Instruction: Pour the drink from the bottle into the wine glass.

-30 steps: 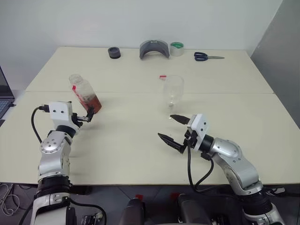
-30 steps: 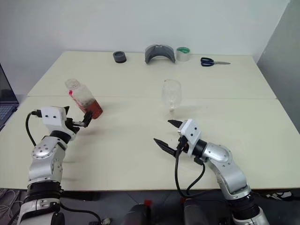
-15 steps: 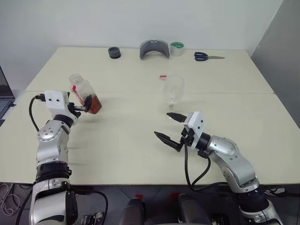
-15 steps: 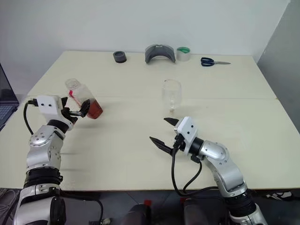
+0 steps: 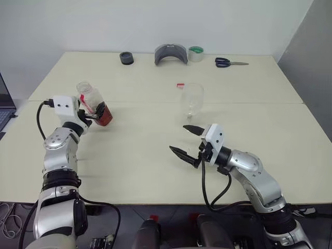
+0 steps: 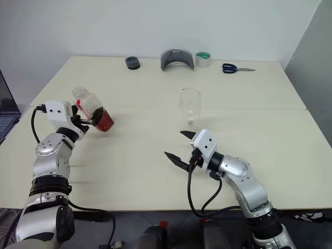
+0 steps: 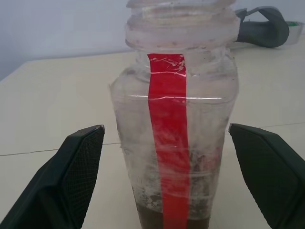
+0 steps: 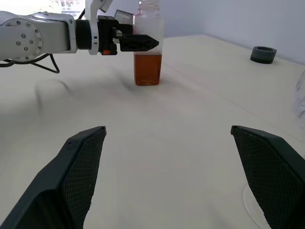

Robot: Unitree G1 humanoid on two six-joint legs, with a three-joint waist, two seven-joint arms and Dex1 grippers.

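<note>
My left gripper is right at the bottle, fingers spread wide with one on either side of it, not pinching it; in the left wrist view each black finger stands clear of the plastic. The bottle stands upright on the table at about nine o'clock from the table's middle. It has no cap on, a red strip runs down its side, and the drink sits low in the bottom. From the right wrist view I see it well away across the table, amber liquid in its lower part, with the left gripper's fingers around it.

My right gripper hovers near the table's middle, fingers spread wide, holding nothing. The glass stands upright just beyond it, at about twelve o'clock from that gripper, and looks empty. A small red bit lies on the table just behind the glass.

Along the far edge: a dark ring, a grey curved piece, a tape roll, and scissors.
</note>
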